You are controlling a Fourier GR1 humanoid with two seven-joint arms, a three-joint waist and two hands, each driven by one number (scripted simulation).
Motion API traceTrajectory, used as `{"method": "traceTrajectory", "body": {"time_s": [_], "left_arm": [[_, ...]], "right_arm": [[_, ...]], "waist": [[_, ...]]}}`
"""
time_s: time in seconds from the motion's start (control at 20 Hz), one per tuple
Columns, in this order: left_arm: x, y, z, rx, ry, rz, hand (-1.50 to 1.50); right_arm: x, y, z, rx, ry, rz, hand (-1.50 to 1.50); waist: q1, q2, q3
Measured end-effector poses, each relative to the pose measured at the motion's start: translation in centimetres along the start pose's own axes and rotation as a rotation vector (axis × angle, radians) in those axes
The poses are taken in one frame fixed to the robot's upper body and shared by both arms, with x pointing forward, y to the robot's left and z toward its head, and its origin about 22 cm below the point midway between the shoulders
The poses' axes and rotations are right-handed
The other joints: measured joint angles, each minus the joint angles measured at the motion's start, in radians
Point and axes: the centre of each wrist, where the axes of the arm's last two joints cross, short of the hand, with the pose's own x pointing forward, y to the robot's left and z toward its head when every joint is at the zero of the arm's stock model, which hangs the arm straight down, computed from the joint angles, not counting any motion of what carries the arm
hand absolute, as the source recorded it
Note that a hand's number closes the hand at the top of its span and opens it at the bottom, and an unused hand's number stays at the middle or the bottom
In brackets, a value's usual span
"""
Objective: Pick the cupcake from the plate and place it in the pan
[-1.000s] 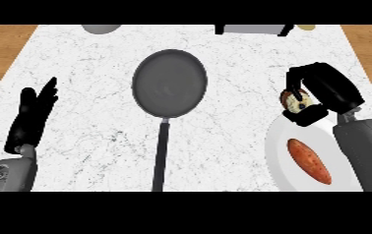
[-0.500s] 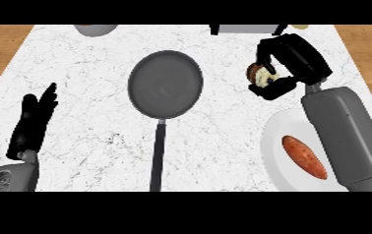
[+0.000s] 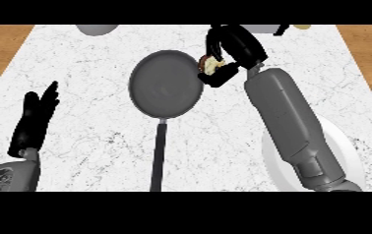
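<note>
We look down on a white marbled counter (image 3: 87,130) with wood showing at its far left and far right corners. Our right forearm (image 3: 291,125) crosses the right side of it, running from the near right edge toward the far middle and covering much of the white plate (image 3: 349,154) that lies at the near right. Left of the forearm sits the dark grey pan (image 3: 166,84), round, with its long handle pointing toward the near edge.

Our right hand (image 3: 236,48) is at the far end of that forearm, just beside the pan's far right rim, its fingers and thumb curled round the cupcake (image 3: 210,64). The cupcake shows pale with a brown top and sits at the rim's edge, off the plate and not in the pan.

Our left hand (image 3: 35,122) rests at the near left, fingers straight and pointing far, holding nothing. A grey rounded object (image 3: 97,29) sits at the far edge, left of middle, cut off by the view.
</note>
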Motion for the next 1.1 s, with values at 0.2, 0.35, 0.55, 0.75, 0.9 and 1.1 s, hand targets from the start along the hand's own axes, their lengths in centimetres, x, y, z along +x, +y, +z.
{"method": "traceTrajectory", "body": {"time_s": [0.2, 0.35, 0.55, 0.75, 0.9, 1.1], "left_arm": [[0.2, 0.0, -0.4, -0.004, -0.014, -0.003, 0.00], [0.7, -0.7, -0.3, -0.022, -0.023, -0.004, 0.00], [1.4, -1.4, -0.8, -0.040, -0.038, -0.007, 0.00], [1.9, -2.0, -1.0, -0.067, -0.055, -0.014, 0.00], [3.0, -2.7, -1.3, -0.082, -0.074, -0.019, 0.00], [3.4, -3.1, -1.6, -0.102, -0.093, -0.026, 0.00]], "right_arm": [[1.1, 2.1, -2.3, 0.013, 0.036, -0.044, 1.50], [1.4, 3.6, -3.2, 0.026, 0.067, -0.051, 1.50], [1.2, 4.9, -3.6, 0.045, 0.101, -0.058, 1.50], [0.5, 6.2, -3.2, 0.062, 0.124, -0.068, 1.50], [-0.1, 7.0, -2.7, 0.077, 0.143, -0.096, 1.50], [-1.0, 7.8, -1.8, 0.093, 0.188, -0.188, -1.50]], "waist": [[0.016, 0.005, 0.000], [0.031, 0.008, 0.000], [0.055, 0.016, 0.000], [0.087, 0.023, 0.000], [0.110, 0.029, 0.001], [0.140, 0.037, 0.001]]}}
